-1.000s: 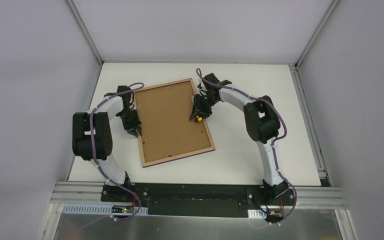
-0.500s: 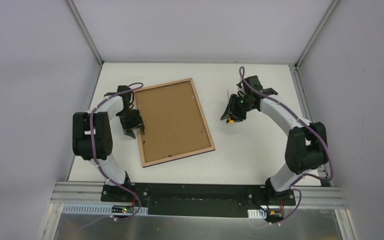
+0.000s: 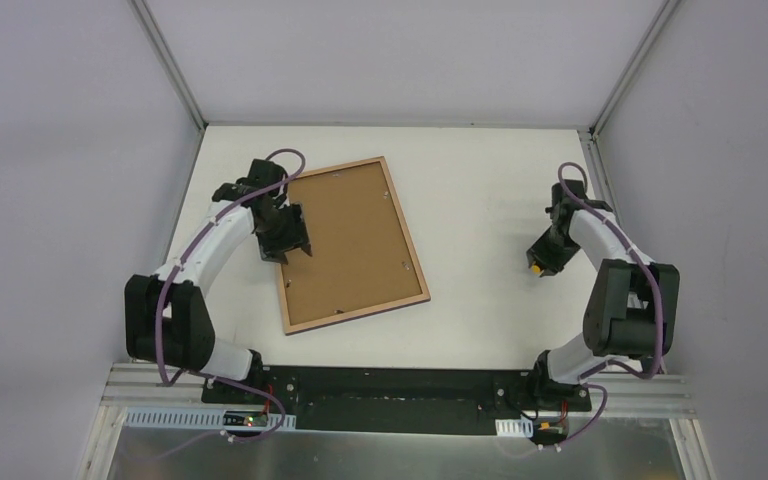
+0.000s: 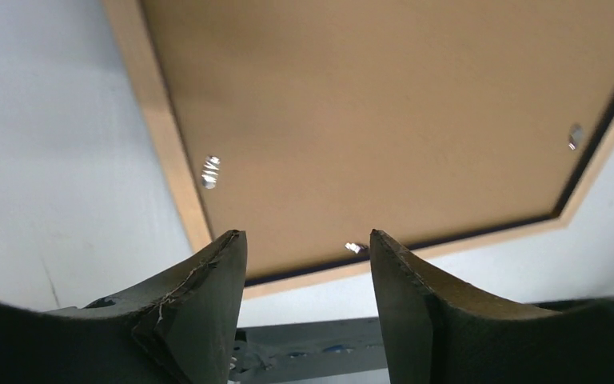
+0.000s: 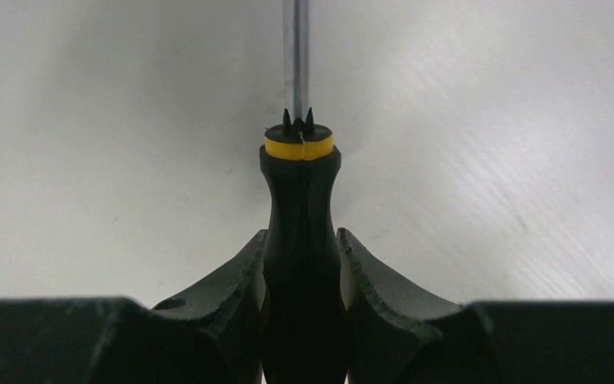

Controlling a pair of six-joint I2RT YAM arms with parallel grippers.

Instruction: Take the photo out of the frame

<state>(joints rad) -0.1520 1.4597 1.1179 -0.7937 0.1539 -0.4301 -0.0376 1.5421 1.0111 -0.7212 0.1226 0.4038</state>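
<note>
The frame (image 3: 352, 243) lies back-up on the table (image 3: 480, 190), hiding the photo from me, while my left gripper (image 4: 305, 237) hangs open above its left edge and my right gripper (image 5: 301, 240) clamps a screwdriver (image 5: 299, 180) well apart.

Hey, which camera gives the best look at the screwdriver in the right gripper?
The right wrist view. The screwdriver fills its centre: black handle, yellow ring, metal shaft, clamped in the right gripper. The top view shows only a small dark shape with a yellow end. The left wrist view misses it.
</note>
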